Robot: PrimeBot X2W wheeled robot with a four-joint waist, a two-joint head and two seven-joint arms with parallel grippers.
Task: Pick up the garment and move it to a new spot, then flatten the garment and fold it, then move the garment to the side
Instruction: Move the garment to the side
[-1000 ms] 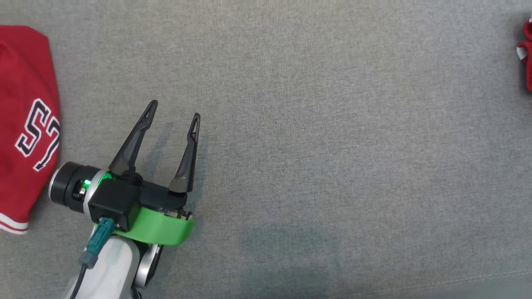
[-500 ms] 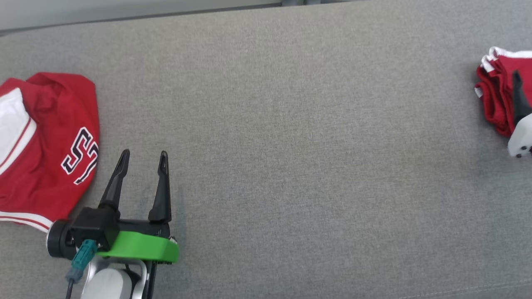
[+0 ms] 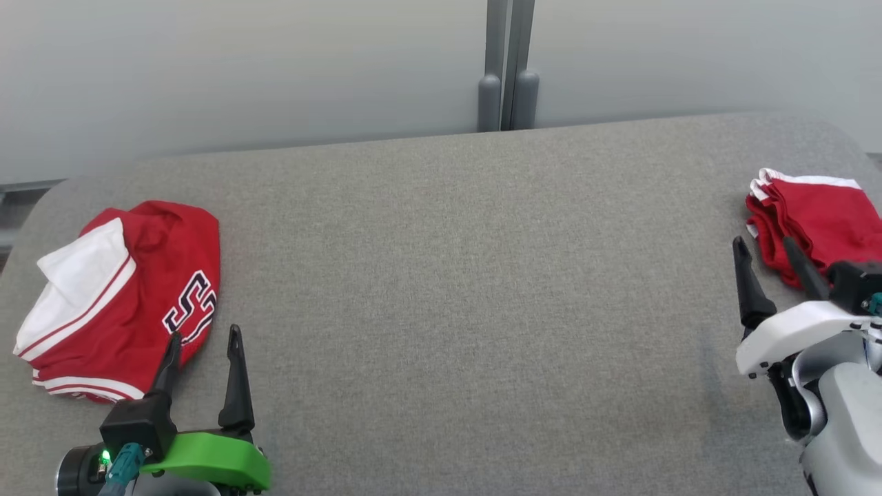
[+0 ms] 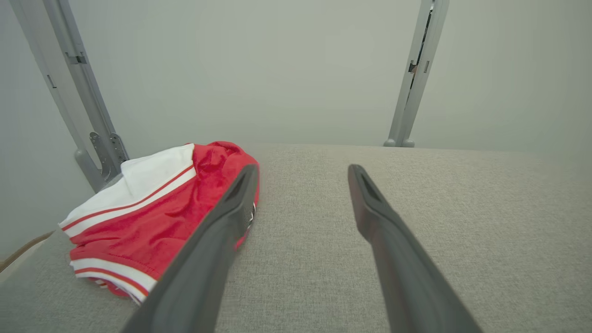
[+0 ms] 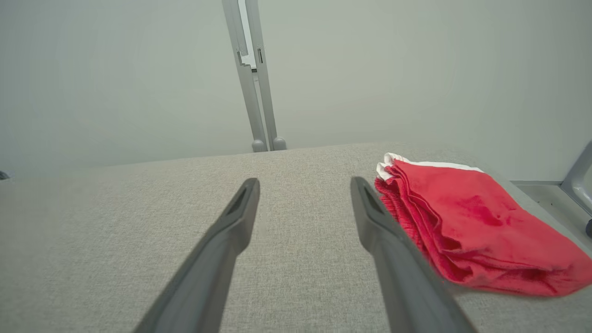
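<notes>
A crumpled red and white jersey (image 3: 138, 275) with a dark number lies at the left end of the grey padded table (image 3: 448, 275); the left wrist view has the jersey (image 4: 152, 217) just left of my fingers. My left gripper (image 3: 204, 334) stands open and empty just right of it, near the front edge, as the left wrist view's own gripper (image 4: 303, 171) confirms. A folded red garment (image 3: 820, 213) with white trim lies at the right end. My right gripper (image 3: 763, 242) is open beside its left edge, holding nothing. In the right wrist view the folded garment (image 5: 471, 217) lies right of the gripper (image 5: 305, 182).
A pale wall with a grey upright post (image 3: 506, 69) stands behind the table's far edge. The table's corners are rounded. Bare grey fabric stretches between the two garments. A metal frame leg (image 4: 92, 152) stands past the left end.
The head camera has tilted up, so the far edge and the wall now show. My right gripper has come into view by the folded garment. Both grippers stay open.
</notes>
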